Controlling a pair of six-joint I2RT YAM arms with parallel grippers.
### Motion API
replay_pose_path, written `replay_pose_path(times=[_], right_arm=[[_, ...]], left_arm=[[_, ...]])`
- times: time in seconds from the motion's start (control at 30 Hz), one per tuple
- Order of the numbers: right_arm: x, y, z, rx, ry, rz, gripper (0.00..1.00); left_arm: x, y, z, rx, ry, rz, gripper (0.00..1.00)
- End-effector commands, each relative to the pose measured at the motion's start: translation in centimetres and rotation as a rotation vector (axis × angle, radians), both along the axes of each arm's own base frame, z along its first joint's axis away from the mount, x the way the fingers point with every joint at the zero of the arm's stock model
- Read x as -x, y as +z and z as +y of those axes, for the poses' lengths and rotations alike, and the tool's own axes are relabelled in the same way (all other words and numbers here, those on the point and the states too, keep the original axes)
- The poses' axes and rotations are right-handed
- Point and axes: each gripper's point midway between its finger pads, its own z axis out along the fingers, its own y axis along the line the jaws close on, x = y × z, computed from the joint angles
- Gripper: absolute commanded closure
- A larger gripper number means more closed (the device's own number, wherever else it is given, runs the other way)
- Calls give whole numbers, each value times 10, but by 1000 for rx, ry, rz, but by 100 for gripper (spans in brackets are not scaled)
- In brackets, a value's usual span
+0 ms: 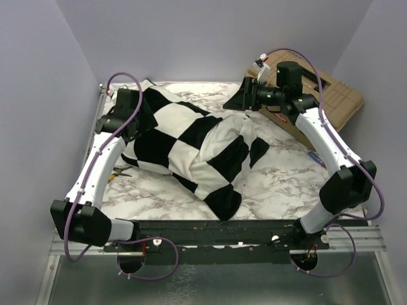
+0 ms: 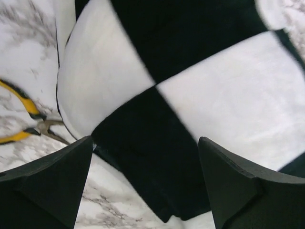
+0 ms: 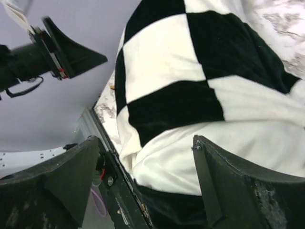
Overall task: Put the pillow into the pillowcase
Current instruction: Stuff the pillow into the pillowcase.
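Note:
The black-and-white checked pillowcase (image 1: 191,143) lies puffed up across the middle of the marble table. The pillow is hidden; no plain white pillow shows apart from the case. My left gripper (image 1: 138,117) hangs open over the case's left end. In the left wrist view its fingers stand wide apart (image 2: 145,139) just above a black square of the pillowcase (image 2: 157,95), with nothing between them. My right gripper (image 1: 238,101) is raised above the far right end, open. Below its spread jaws (image 3: 144,138) the pillowcase (image 3: 190,71) lies free.
A cardboard box (image 1: 340,95) sits at the back right, behind the right arm. Yellow-handled pliers (image 1: 118,173) (image 2: 21,119) lie on the table (image 1: 273,181) beside the left arm. A black rail (image 1: 222,230) runs along the near edge. Purple walls close in on three sides.

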Motion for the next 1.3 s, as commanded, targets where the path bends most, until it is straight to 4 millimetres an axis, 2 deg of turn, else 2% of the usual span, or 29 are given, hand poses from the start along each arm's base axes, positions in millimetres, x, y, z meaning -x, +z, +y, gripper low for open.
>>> replay_pose_path(times=[0.0,0.13,0.23,0.37,0.47,0.67,0.73,0.77,0.8,0.87,0.9,1.0,1.1,1.17,1.23,1.27], right_arm=[[9,1,-31,165,-162,0,14],[16,-41,-40,244,-201,181,14],[21,-74,-48,310,-233,308,14],[27,-113,-52,379,-240,459,26],[31,-133,-62,451,-273,531,30],[50,-156,-83,555,-295,544,30],[55,-165,-81,551,-274,554,38],[56,-166,-79,541,-259,561,46],[56,-165,-74,517,-237,566,59],[51,-151,-63,461,-199,544,89],[50,-141,-58,429,-190,535,98],[46,-87,-37,279,-105,425,100],[50,-12,-16,79,2,276,100],[59,35,-2,-64,103,174,100],[71,69,6,-186,208,110,100],[75,78,8,-232,243,91,100]], left_arm=[[53,-62,-21,326,-17,245,7],[74,-103,-35,523,14,298,5],[70,-113,-52,666,-12,229,5],[67,-130,-65,792,9,199,6],[63,-125,-63,769,-12,167,7],[60,-122,-55,710,-25,130,9],[59,-126,-54,694,-31,137,9],[59,-128,-53,685,-26,140,9],[57,-130,-53,681,-26,142,9],[52,-131,-54,678,-43,142,11],[49,-131,-55,679,-50,140,13],[34,-123,-59,680,-86,109,24],[19,-114,-64,669,-125,83,39],[11,-113,-72,654,-162,84,46],[4,-109,-84,630,-208,79,48],[0,-104,-91,614,-236,70,48]])
